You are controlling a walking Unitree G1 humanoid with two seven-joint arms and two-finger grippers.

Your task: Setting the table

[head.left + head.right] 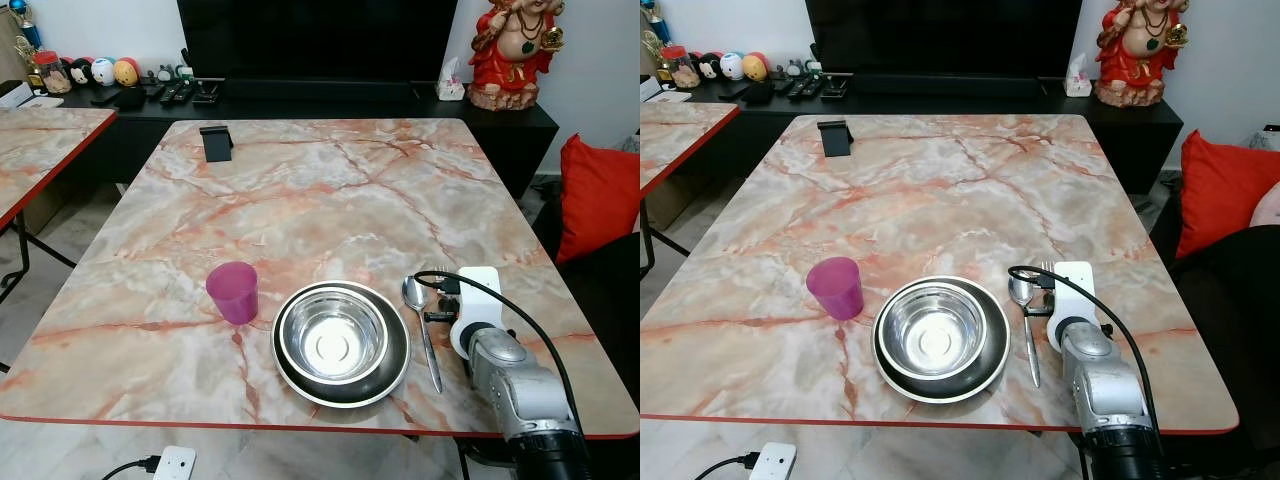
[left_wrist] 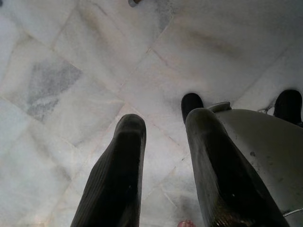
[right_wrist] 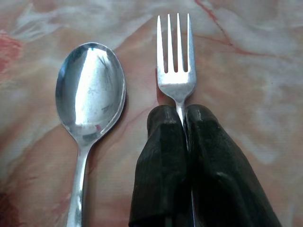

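A steel bowl [image 1: 332, 335] sits in a dark plate [image 1: 396, 373] near the front edge of the marble table [image 1: 300, 190]. Left of them stands a pink cup [image 1: 233, 291]. A spoon [image 1: 415, 295] lies just right of the plate. In the right wrist view, my right gripper [image 3: 182, 116] is shut on the neck of a fork [image 3: 174, 71], which lies flat on the table beside the spoon [image 3: 90, 90], tines pointing away. My left gripper [image 2: 163, 123] hangs open over the pale floor tiles with nothing in it.
A black phone stand [image 1: 215, 142] is at the table's far left. Behind it runs a low black cabinet with a TV and a red statue [image 1: 515, 50]. A red cushion [image 1: 598, 195] lies to the right, a second table [image 1: 40, 140] to the left, a power strip [image 1: 172, 463] on the floor.
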